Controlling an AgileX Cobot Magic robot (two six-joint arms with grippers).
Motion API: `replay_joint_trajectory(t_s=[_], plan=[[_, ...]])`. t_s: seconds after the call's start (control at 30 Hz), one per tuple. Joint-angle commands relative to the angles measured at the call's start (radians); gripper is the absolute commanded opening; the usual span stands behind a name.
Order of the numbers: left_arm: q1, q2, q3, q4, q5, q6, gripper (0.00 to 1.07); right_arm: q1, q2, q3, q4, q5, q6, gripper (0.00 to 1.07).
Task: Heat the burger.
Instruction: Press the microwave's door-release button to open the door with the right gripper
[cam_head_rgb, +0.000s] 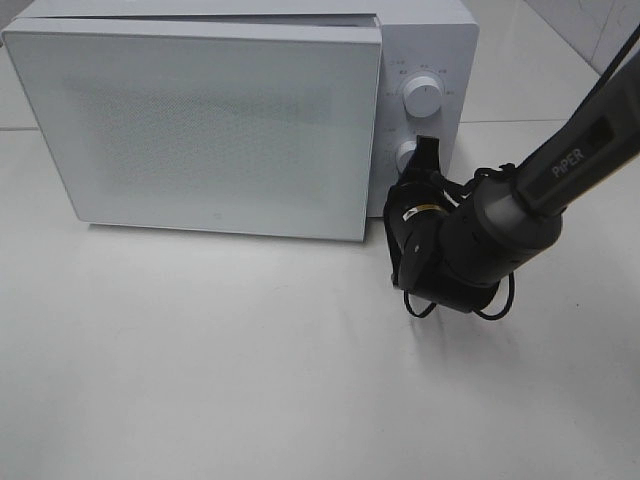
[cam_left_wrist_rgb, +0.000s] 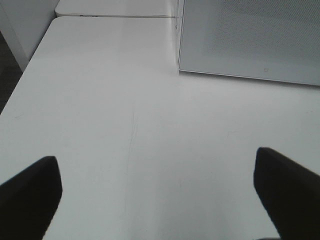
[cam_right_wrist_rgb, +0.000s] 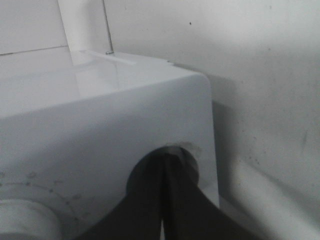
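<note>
- Counter (cam_head_rgb: 200, 360): white, bare surface from 3 to 9 o'clock in the high view.
- Microwave (cam_head_rgb: 430, 40): white, at 11 o'clock on the counter, front toward the camera.
- Door (cam_head_rgb: 200, 125): dotted frosted panel, shut or very nearly so. It screens the cavity, so the contents cannot be told.
- Burger: shows in no view; cannot tell where it is.
- Control panel at 3 o'clock of the door: upper knob (cam_head_rgb: 421, 97), with the lower knob (cam_head_rgb: 405, 157) at 6 o'clock of it.
- Right gripper (cam_head_rgb: 428, 150): arm enters from 2 o'clock. Fingers pinched together, nothing between them, tips at the lower knob and partly covering it. Cannot tell whether they touch.
- Black cable (cam_head_rgb: 495, 305) loops under the right wrist, just above the counter.
- Left gripper (cam_left_wrist_rgb: 155, 157): spread wide, holding nothing, over bare counter, well apart from the microwave's front corner.
</note>
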Motion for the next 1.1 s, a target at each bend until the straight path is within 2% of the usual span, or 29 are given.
replay_joint_trajectory(t_s=[0.03, 0.37, 0.6, 1.1], plan=[[0.000, -0.019, 0.004, -0.007, -0.014, 0.000, 0.98, -0.032, 0.003, -0.100, -0.128, -0.235, 0.035, 0.00], [0.000, -0.019, 0.004, -0.007, -0.014, 0.000, 0.98, -0.032, -0.009, -0.097, -0.148, -0.187, -0.015, 0.00], [0.000, -0.019, 0.004, -0.007, -0.014, 0.000, 0.98, -0.031, -0.056, -0.051, -0.145, -0.131, -0.083, 0.00], [0.000, -0.019, 0.004, -0.007, -0.014, 0.000, 0.98, -0.031, -0.159, 0.043, -0.095, 0.140, -0.216, 0.00]])
